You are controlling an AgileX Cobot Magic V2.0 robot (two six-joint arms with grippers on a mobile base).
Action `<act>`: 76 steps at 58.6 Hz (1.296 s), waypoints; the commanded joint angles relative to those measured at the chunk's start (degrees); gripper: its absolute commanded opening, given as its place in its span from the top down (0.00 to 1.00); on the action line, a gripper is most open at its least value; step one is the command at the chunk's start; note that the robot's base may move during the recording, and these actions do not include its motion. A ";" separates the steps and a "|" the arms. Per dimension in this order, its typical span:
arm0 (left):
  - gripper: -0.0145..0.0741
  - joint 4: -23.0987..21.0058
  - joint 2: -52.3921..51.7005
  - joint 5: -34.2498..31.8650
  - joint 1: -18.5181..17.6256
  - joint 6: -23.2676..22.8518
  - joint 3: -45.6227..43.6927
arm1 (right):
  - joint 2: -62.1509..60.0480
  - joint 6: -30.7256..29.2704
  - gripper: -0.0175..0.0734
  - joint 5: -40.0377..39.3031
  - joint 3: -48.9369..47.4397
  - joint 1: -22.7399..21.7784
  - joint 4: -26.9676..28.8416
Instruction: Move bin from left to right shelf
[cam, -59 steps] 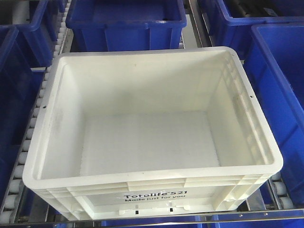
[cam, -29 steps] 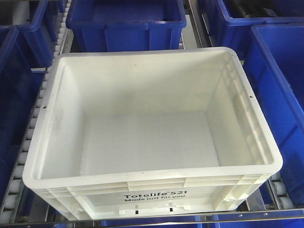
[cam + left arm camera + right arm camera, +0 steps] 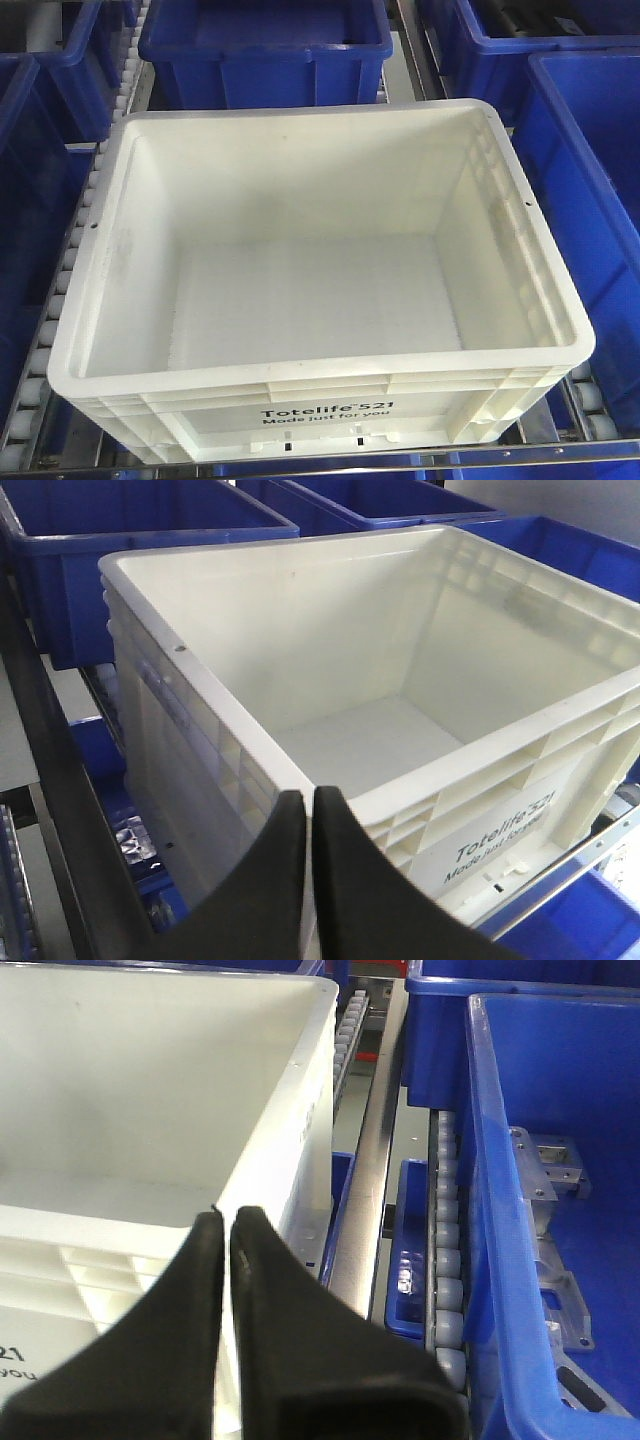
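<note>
Both tools are sitting short of the near corners of the bin (image 3: 320,270). The left tool (image 3: 308,802) is showing its two black fingers pressed nearly together, with nothing between them, just in front of the near-left corner of the rim. Across the last second the bin is staying put in the front view, so nothing is changing yet; by my judgement the lift or slide toward the right is not yet begun. The bin itself is resting empty on the roller track (image 3: 62,290) of the shelf, its printed face toward the robot. The right tool (image 3: 226,1222) is likewise showing its fingers almost shut and empty, short of the near-right corner.

Around it, blue crates are crowding in: one on the left (image 3: 30,200), one behind (image 3: 265,45), and one immediately to the right (image 3: 590,200). That right crate (image 3: 540,1190) and the steel rail (image 3: 365,1190) beside the bin are looking like the main obstacles to a sideways move.
</note>
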 commanded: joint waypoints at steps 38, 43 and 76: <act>0.84 2.55 1.07 -20.64 21.84 -0.03 10.74 | 1.13 -0.32 0.82 -4.82 -1.55 -0.19 -0.36; 0.84 3.88 1.07 -24.76 24.03 -0.03 14.96 | 1.13 -0.32 0.82 -4.82 -1.55 -0.19 -0.36; 0.84 4.07 -2.21 -34.74 29.72 -0.03 23.11 | 1.13 -0.32 0.82 -4.82 -1.55 -0.19 -0.36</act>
